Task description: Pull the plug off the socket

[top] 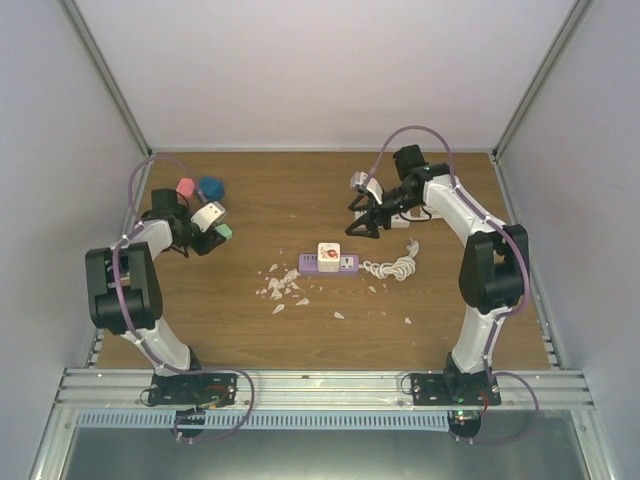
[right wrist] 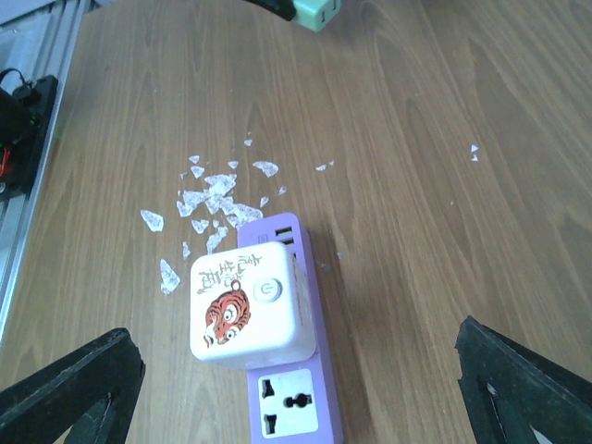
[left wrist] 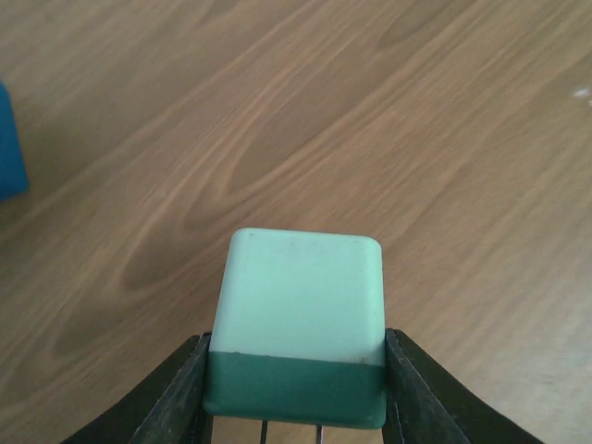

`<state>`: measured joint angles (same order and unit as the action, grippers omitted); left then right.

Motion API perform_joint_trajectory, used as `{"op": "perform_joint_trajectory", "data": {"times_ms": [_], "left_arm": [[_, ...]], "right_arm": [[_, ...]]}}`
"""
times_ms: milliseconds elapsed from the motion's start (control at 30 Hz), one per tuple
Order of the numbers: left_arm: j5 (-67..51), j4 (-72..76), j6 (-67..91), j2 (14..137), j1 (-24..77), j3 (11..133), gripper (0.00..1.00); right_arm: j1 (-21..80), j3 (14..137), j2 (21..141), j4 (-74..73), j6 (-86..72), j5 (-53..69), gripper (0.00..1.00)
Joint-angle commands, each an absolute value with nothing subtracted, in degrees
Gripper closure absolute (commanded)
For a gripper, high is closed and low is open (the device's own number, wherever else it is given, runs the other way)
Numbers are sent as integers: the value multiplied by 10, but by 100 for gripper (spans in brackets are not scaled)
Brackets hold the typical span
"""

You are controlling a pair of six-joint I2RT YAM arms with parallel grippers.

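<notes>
A white cube plug with a tiger picture [right wrist: 245,301] sits plugged into a purple power strip [right wrist: 294,421] lying flat mid-table; both also show in the top view, the plug [top: 329,254] on the strip [top: 345,265]. My right gripper [right wrist: 296,370] is open wide and empty, hovering above and behind the strip, with one fingertip [right wrist: 79,388] on each side of the view. In the top view it [top: 362,224] hangs just beyond the strip. My left gripper [left wrist: 296,407] is shut on a green block [left wrist: 296,324] at the far left [top: 222,232].
Several white shards [top: 280,285] lie left of the strip. A coiled white cable [top: 393,267] lies at its right end. A pink cube [top: 185,187] and a blue cube [top: 209,186] sit at the back left, near my left gripper.
</notes>
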<state>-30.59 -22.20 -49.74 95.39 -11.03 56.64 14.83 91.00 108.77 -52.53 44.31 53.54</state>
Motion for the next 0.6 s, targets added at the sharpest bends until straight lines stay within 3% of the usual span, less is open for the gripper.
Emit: {"op": "perform_joint_trajectory", "data": {"times_ms": [0,567], "left_arm": [[-271,-193,-448,1009,-128,618,67],[-216,-177,-402,1107,-136,669,65]], "right_arm": [[155,898,1095,-522,478,528,7],[188,818,1062,-457,519,481,7]]}}
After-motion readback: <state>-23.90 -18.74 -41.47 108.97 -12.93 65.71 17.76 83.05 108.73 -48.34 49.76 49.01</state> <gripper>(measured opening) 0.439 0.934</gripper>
